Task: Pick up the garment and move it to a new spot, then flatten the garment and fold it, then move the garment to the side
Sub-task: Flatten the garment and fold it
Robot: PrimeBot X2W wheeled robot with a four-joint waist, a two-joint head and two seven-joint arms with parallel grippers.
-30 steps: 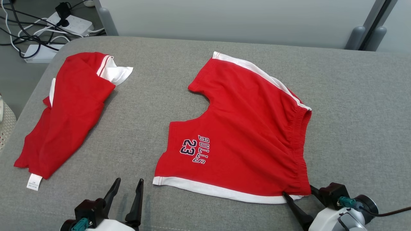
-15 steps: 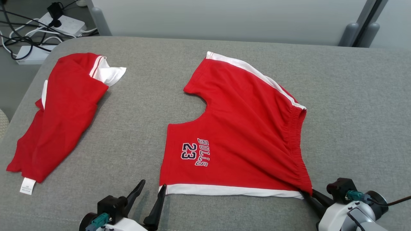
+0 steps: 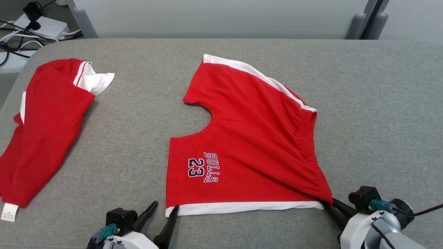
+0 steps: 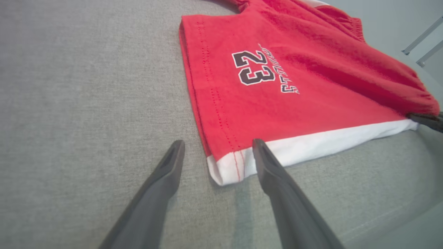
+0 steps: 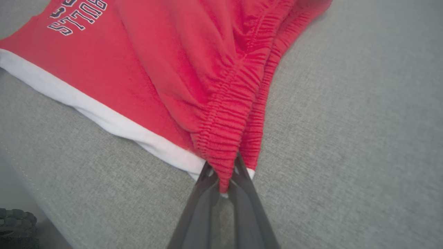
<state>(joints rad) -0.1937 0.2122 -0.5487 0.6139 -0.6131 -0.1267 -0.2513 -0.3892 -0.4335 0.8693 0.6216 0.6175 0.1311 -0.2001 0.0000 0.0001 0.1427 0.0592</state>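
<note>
"Garment (image 3: pixel 249 138) position and current step?" the inspector asks.

"It lies spread near the middle of the grey padded worktop (image 3: pixel 380 103), printed leg toward the robot, and well apart from a second red garment (image 3: pixel 45 128) at the left. The step in hand appears to be taking hold of the two near corners, ahead of a lift or a flattening pull. The right end effector (image 3: pixel 327 204) is clamped on the waistband corner (image 5: pixel 225 138), with the gathered elastic pinched between its fingers. The left end effector (image 3: pixel 166 206) stands with its fingers apart, and the white hem corner (image 4: pixel 225 169) lies between them, ungripped."

"Requirement for the next move?"

"Probably closing the left fingers on that hem corner. Both layers should be caught low at the cloth, so that the near edge can be tensioned evenly against the right-hand grip."

"Change against the earlier frame?"

"One second ago the right fingers were apart about the waistband corner, and they have since closed. The left end effector stood short of the hem and has advanced to straddle it. The near edge now runs straighter. The head camera has also turned, which shifts the whole scene."
</note>
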